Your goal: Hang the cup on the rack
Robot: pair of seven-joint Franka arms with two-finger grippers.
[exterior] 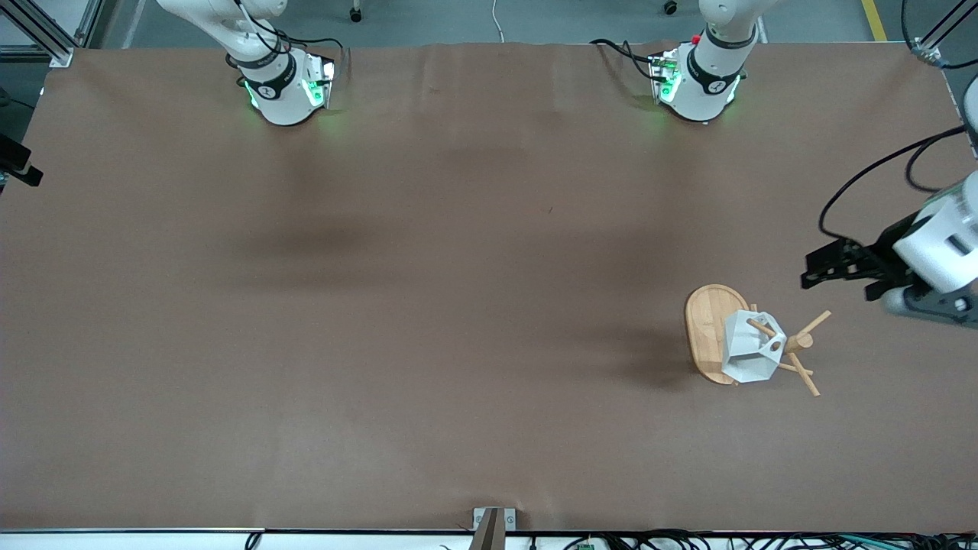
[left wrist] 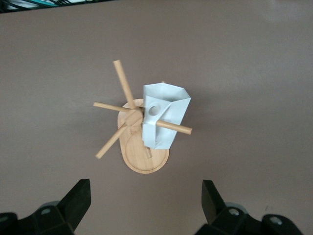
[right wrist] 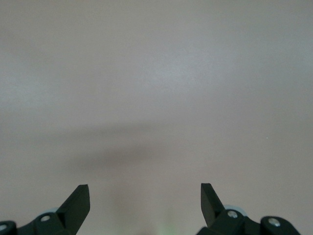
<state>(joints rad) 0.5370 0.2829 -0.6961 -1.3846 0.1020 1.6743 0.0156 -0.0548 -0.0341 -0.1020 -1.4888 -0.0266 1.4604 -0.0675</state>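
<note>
The white faceted cup (exterior: 751, 349) hangs on the bamboo rack (exterior: 707, 328), close to the central post, with one peg (exterior: 759, 327) across it. The round hole of its tab handle (exterior: 775, 346) shows beside the post. The rack stands toward the left arm's end of the table. My left gripper (exterior: 811, 269) is open and empty, up in the air beside the rack and apart from it. In the left wrist view the cup (left wrist: 164, 117) and the rack's oval base (left wrist: 144, 161) lie ahead of the open left gripper (left wrist: 146, 196). My right gripper (right wrist: 145, 196) is open over bare table.
The brown table cover (exterior: 428, 305) stretches bare toward the right arm's end. The two arm bases (exterior: 279, 84) (exterior: 699, 80) stand along the table's edge farthest from the front camera. A small metal mount (exterior: 493, 527) sits at the nearest edge.
</note>
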